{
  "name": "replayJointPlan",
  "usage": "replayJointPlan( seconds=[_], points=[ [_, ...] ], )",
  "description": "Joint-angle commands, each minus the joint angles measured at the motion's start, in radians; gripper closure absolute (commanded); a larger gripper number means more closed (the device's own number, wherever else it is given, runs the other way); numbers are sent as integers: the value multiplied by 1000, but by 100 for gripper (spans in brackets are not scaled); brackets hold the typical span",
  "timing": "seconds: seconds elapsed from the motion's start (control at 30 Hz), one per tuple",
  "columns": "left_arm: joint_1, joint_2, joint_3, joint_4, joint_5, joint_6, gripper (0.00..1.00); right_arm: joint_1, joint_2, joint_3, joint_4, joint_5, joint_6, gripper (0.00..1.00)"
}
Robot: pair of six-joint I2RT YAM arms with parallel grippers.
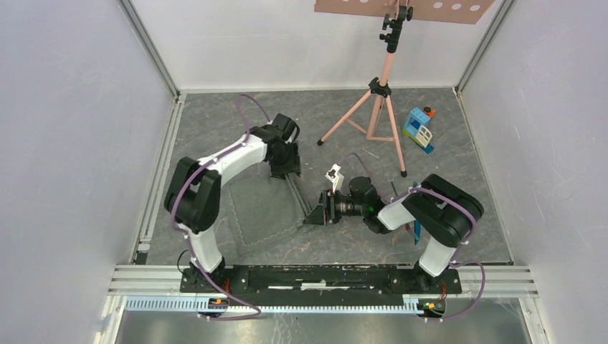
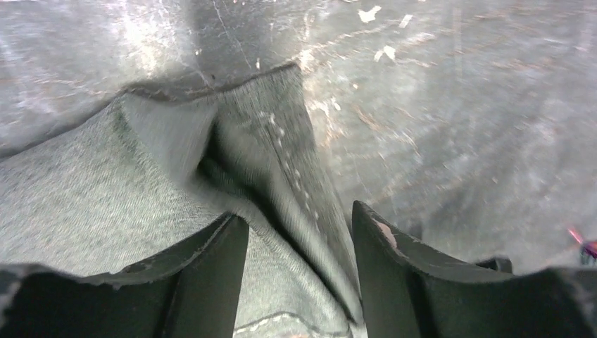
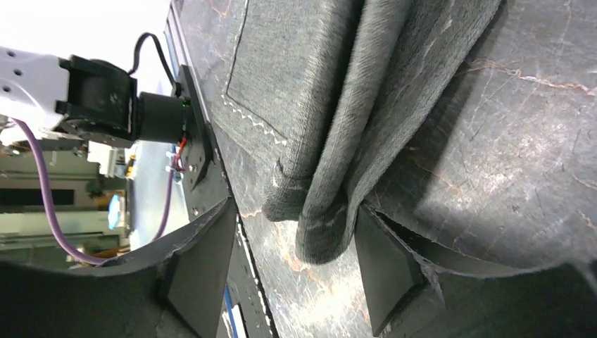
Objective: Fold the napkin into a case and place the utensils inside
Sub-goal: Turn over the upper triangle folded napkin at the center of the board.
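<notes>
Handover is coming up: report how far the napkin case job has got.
Done: one fold, the napkin has one edge doubled over into a ridge. In hand: left gripper and right gripper stand open astride that ridge, gripping nothing. Left: finish the case and put in the utensils, lying outside the cloth by the right arm.

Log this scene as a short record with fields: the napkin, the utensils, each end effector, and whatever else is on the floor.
napkin: dark grey, on the floor, its right side gathered into a raised fold
utensils: blue sliver by the right arm, mostly hidden, outside the napkin
left end effector: open, fingers either side of the fold's far end
right end effector: open, fingers either side of the fold's near end
other: toy block house, tripod at the back
</notes>
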State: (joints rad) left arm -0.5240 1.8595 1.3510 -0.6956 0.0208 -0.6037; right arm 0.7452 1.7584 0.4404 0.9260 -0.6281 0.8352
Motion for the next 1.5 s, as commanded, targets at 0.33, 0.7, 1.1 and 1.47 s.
replayJointPlan(
  seconds=[0.33,0.7,1.1,1.47],
  points=[
    [11,-587,-252,-32,28,76,26,77,-117,151,-513,302,-268,16],
    [32,-734,-379,-51,-4,55,25,108,-109,142,-619,385,-314,44],
    [101,-698,-457,60,78,24,23,58,-276,1,-757,528,-453,98],
    [134,-563,-564,291,274,-64,25,-99,-436,38,-962,522,-703,51]
  ],
)
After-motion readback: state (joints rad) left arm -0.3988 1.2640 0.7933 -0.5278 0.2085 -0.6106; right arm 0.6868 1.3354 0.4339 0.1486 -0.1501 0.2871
